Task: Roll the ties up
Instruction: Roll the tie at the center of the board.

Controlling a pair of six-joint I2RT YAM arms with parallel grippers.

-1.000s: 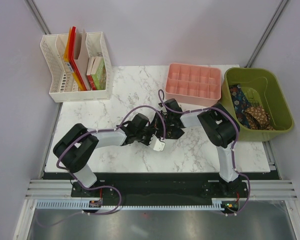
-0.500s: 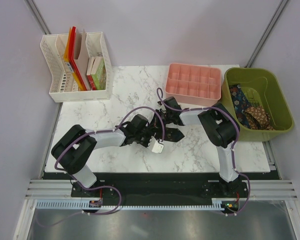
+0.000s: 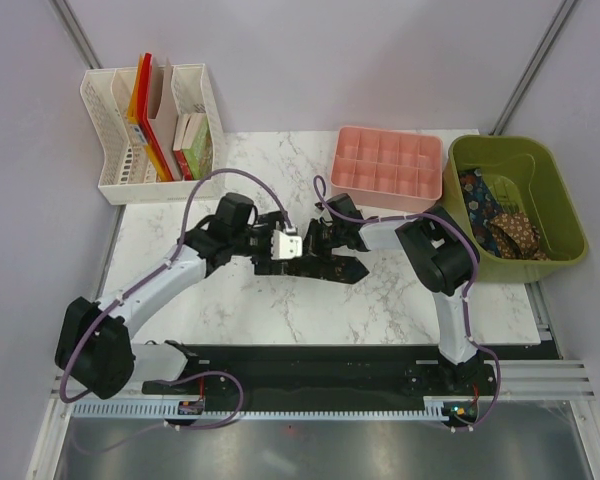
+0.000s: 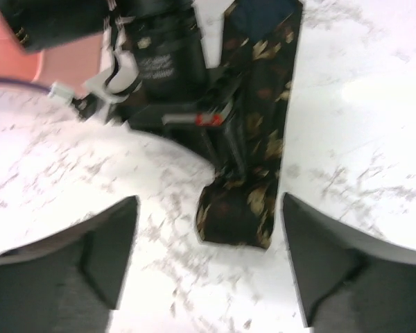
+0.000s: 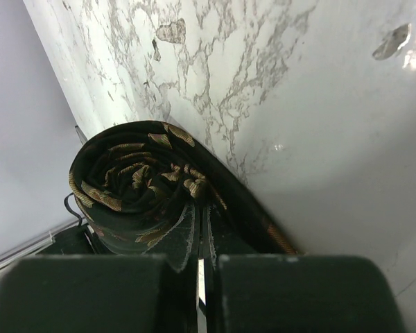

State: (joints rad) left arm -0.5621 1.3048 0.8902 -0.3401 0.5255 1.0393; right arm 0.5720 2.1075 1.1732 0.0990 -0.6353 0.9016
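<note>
Tie (image 5: 135, 184) is partly rolled: a coil of dark fabric with gold-brown print sits mid-table on the marble table (image 3: 400, 290), with its loose tail lying flat away from it. Right gripper (image 5: 201, 260) is clamped tight on the coil, fabric pinched between its fingers. Right arm is folded back on itself, wrist pointing left toward table centre. Left arm reaches from its base to the same spot. Left gripper (image 4: 208, 205) has its jaws spread wide and grips nothing. The rolled end lies between its fingers (image 4: 107, 250) in the wrist view; they are well above the table.

From above, the tie is mostly hidden under both grippers, dark on dark and hard to separate. Left wrist view is blurred.

Pink compartment tray (image 3: 387, 167) sits at the back edge. Green bin (image 3: 515, 160) beside it has more ties (image 3: 500, 215) heaped inside. White file rack (image 3: 110, 110) back left holds books and folders.
</note>
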